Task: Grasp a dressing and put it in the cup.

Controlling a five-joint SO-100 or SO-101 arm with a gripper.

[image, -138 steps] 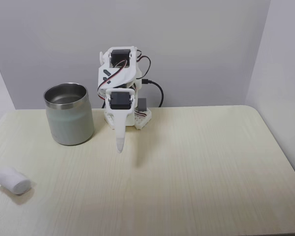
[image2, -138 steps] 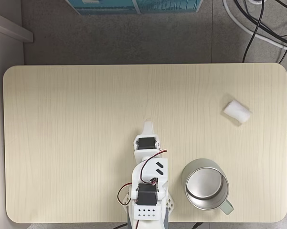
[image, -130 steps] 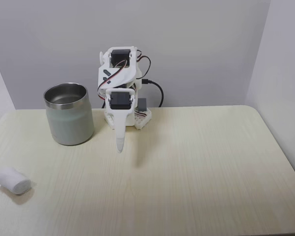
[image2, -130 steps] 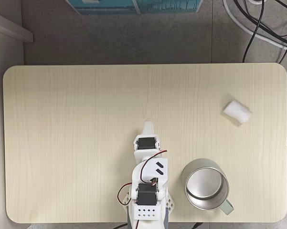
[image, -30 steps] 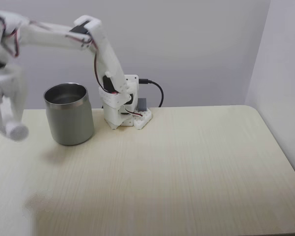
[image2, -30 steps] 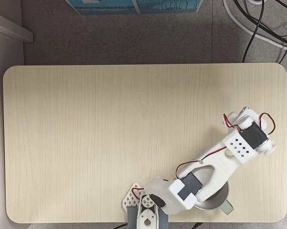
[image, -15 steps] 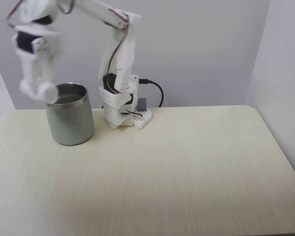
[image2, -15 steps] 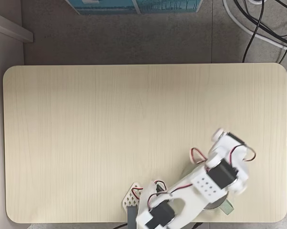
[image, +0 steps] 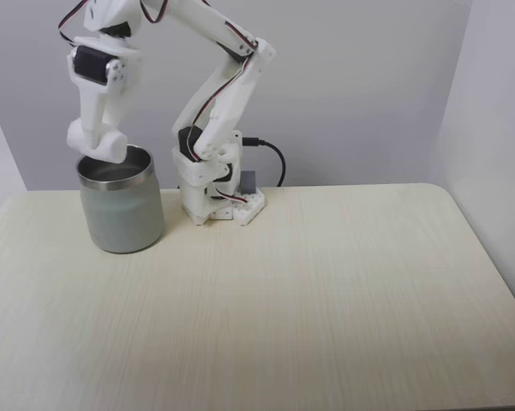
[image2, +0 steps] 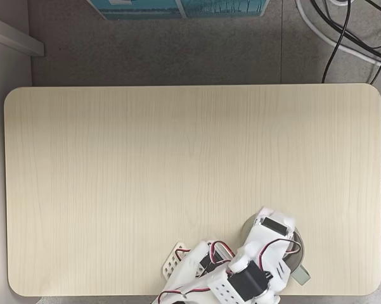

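Observation:
In a fixed view from the front, the steel cup (image: 120, 214) stands at the table's back left, shiny rim up. My gripper (image: 98, 144) hangs pointing down right over the cup's mouth, just above the rim. It is shut on the dressing (image: 110, 148), a small white soft roll at its fingertips. In a fixed view from above, my arm's wrist (image2: 274, 229) covers most of the cup (image2: 298, 248), and the dressing is hidden under it.
The arm's base (image: 214, 201) sits right beside the cup, with a black cable (image: 274, 158) behind it. The pale wooden table (image: 326, 300) stretches bare to the front and right. Off the table lie cables (image2: 342, 31) and a blue box (image2: 177, 6).
The arm has swung from the table's left side to above the cup, carrying the dressing, which half a second ago hung left of the rim.

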